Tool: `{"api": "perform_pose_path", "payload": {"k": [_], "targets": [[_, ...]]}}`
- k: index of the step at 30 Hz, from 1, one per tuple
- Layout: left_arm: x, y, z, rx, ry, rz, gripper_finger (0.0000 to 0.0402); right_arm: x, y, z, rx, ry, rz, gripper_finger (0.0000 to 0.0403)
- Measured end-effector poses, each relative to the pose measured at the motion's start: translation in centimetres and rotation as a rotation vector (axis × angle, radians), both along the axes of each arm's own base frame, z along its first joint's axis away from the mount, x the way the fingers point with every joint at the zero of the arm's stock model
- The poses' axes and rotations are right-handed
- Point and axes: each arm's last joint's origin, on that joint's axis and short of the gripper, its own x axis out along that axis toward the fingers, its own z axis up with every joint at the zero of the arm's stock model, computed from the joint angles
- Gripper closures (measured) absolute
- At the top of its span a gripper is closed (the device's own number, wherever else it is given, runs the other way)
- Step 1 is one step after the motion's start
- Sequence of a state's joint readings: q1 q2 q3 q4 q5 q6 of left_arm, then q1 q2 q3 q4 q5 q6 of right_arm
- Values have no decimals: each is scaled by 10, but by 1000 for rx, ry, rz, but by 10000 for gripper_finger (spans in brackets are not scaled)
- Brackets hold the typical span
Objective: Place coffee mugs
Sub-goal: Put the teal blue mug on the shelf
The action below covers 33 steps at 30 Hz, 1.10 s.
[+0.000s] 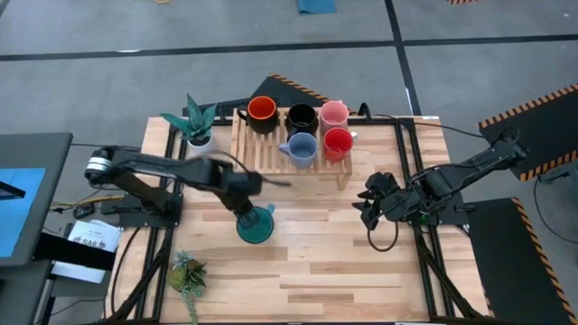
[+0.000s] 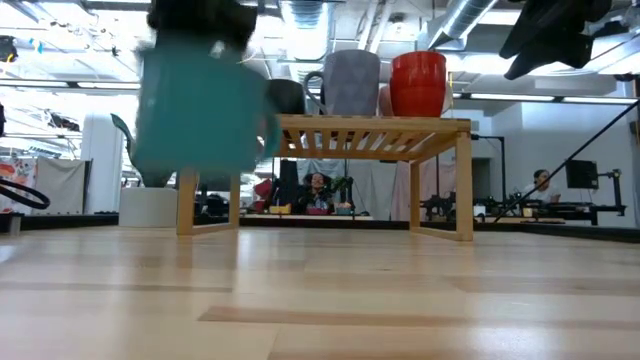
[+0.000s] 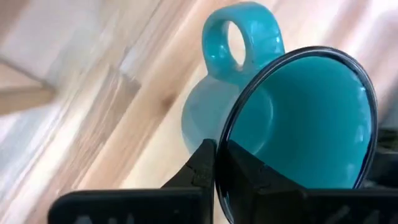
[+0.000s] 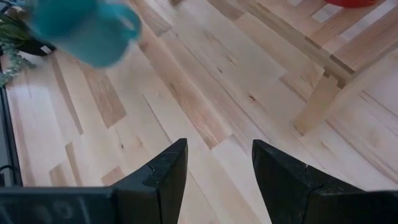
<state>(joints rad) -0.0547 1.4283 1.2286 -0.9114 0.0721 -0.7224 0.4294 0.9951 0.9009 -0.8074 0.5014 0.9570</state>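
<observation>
Left hand [image 1: 248,213] grips teal mug [image 1: 256,226] before the slatted rack [image 1: 242,137].

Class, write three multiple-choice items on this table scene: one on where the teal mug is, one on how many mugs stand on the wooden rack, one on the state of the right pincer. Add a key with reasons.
1. Where is the teal mug?
A. on the wooden rack
B. held in the left pincer, off the table
C. beside the right pincer

2. How many mugs stand on the rack?
A. three
B. five
C. seven

3. What is the state of the right pincer?
A. open and empty
B. shut on a red mug
C. shut on a plant

Key: 1 B, since the left wrist view shows a finger on each side of the rim and the low view shows it raised; 2 B, as the high view shows five; 3 A, since its fingers stand apart over bare wood.
</observation>
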Motion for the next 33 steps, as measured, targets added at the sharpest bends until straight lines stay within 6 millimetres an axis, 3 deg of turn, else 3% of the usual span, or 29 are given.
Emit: {"api": "perform_pose_path", "payload": {"k": [7,11,16,20,33], "targets": [[-36,25,118,141,-246,40,399,0,0,0,-9,-7,-11,198],[-49,50,158,322,-227,102,399,1,0,1,-13,-20,-19,198],[-41,92,159,408,-100,65,400,2,0,2,-4,-40,-20,198],[-27,119,142,307,-54,-4,401,3,1,3,3,-52,-21,198],[1,139,115,321,28,-112,401,3,0,3,0,-67,-56,198]]}}
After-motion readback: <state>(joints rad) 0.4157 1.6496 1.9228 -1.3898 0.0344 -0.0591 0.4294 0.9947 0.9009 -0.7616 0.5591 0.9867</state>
